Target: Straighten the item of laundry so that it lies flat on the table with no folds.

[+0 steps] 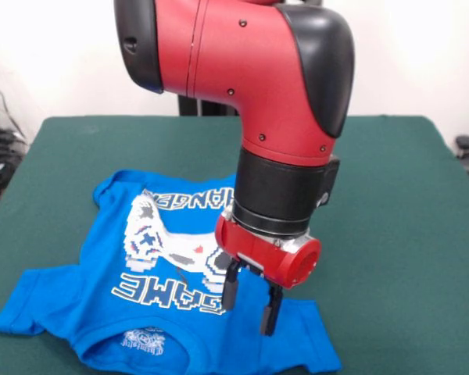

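Shirt: blue T-shirt (102, 301) lies mostly flat at seven o'clock on the tabletop (399, 234), collar nearest the camera.
Creases: I see the hem at twelve o'clock bunched and the sleeve at five o'clock rumpled.
Tool: tool (250, 301) hangs above the shirt's right half, fingers spread, holding nothing.
Next: I'd pinch one layer at a rumpled edge and pull outward, low and slow.

Glossy red arm (250, 70), black caps and collar, small screws.
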